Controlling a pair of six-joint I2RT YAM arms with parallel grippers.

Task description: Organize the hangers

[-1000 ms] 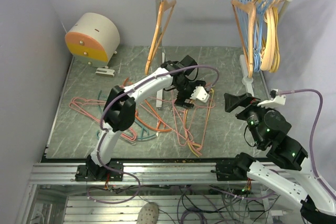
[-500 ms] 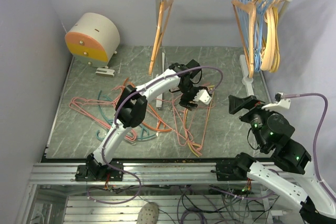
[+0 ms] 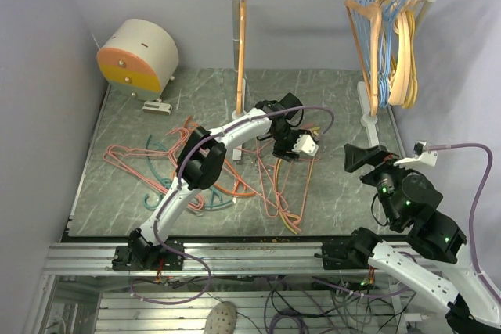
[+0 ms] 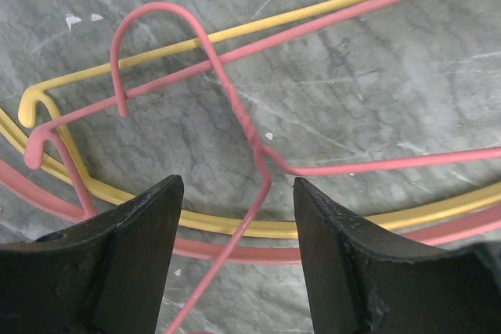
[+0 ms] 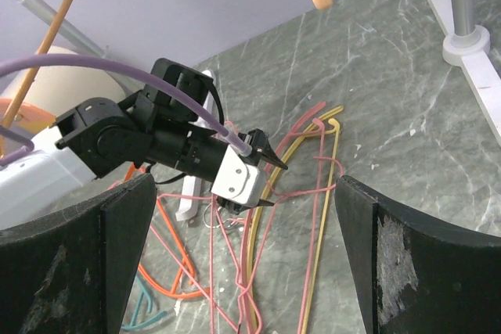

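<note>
Pink, orange, teal and yellow hangers [image 3: 274, 185] lie tangled on the grey marbled table. A tan wooden hanger [image 3: 239, 44] hangs edge-on at the left end of the rail. My left gripper [image 3: 313, 145] is open, low over the pile. In the left wrist view its jaws [image 4: 236, 185] straddle the twisted neck of a pink hanger [image 4: 249, 127], which passes between the fingers without touching them, over a yellow hanger [image 4: 258, 228]. My right gripper [image 3: 360, 158] is open and empty, held above the table to the right. In its own view [image 5: 244, 185] it looks at the left gripper [image 5: 272, 184].
A bunch of light-blue and pale tan hangers [image 3: 390, 37] hangs at the rail's right end. The rail's white feet [image 3: 368, 119] stand on the table. A cream and orange round drawer box [image 3: 138, 57] sits at the back left. Purple walls close in on three sides.
My left gripper has moved a little right and closer to the pile. The wooden hanger on the rail has swung from tilted to straight. My right gripper has drifted slightly right and down.
</note>
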